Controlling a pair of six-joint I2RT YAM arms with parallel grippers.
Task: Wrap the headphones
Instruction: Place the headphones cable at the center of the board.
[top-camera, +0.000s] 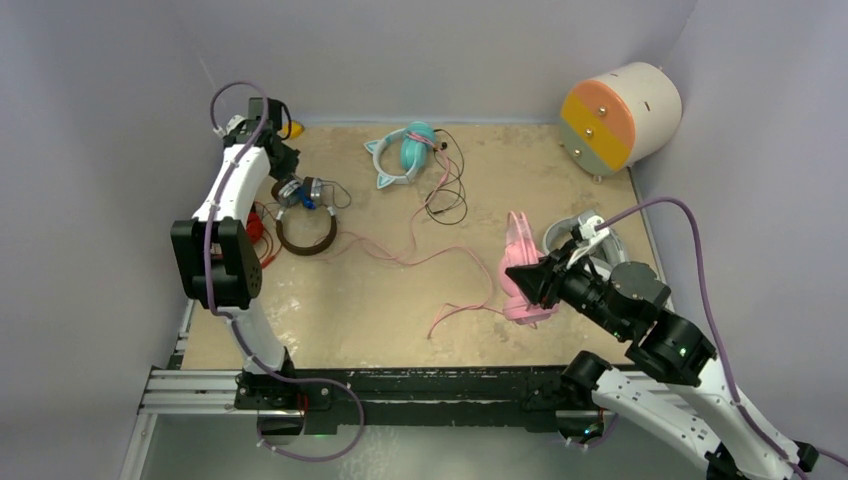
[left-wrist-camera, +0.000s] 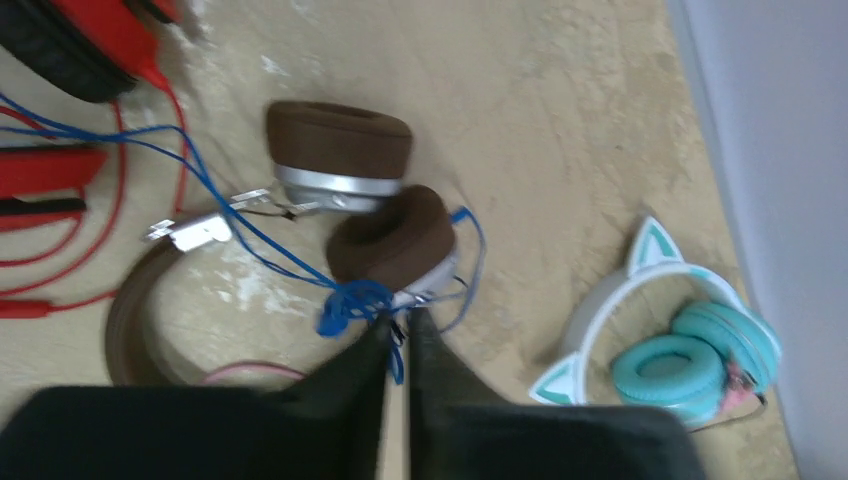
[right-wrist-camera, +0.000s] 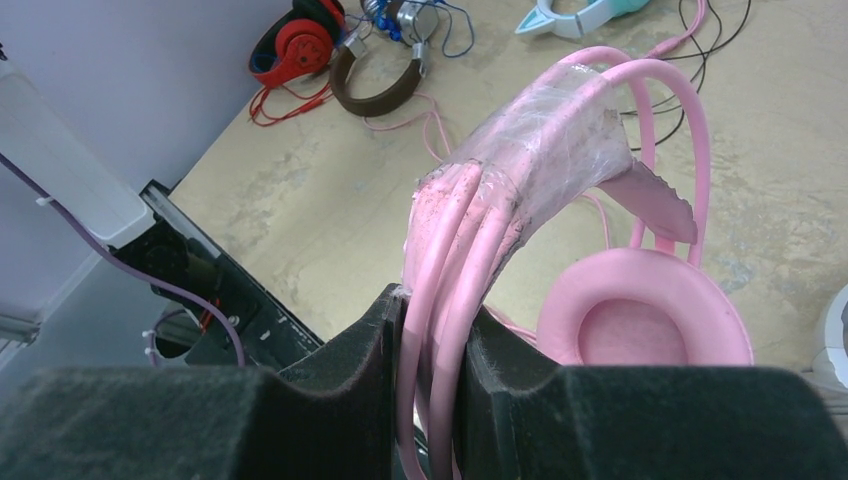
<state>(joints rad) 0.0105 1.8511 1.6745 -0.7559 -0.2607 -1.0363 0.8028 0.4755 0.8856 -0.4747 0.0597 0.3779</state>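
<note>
At the far left of the sandy bench (top-camera: 400, 320), the left claw (left-wrist-camera: 400, 325) is pinched narrow, almost fully closed, with a knotted bunch of the blue cord (left-wrist-camera: 350, 305) right at its tips and one strand running down between the fingers. That cord belongs to the brown headphones (left-wrist-camera: 340, 135), which lie on the bench just ahead of the claw: two brown pads on silver cups, one flat and one tilted against the other, and the brown headband (left-wrist-camera: 125, 310) curving off to the side. The red headphones (left-wrist-camera: 100, 40) and their red wire lie just beside them, near the wall. On the right side, the right claw (right-wrist-camera: 435, 310) grips the pink headphones (right-wrist-camera: 640, 320) by the headband, its pads closed on the band and several pink strands bundled along it; a piece of clear film (right-wrist-camera: 560, 140) is wrapped over the top of the band. From the pink pair a loose pink cable (top-camera: 440, 255) trails across the bench towards the left. The grey-white headphones (top-camera: 580, 232) lie just behind the right claw, partly hidden by it. The teal cat-ear headphones (top-camera: 405, 150) sit near the back wall with a dark wire looped beside them, and a coloured drum (top-camera: 620, 115) rests in the far right corner.
</note>
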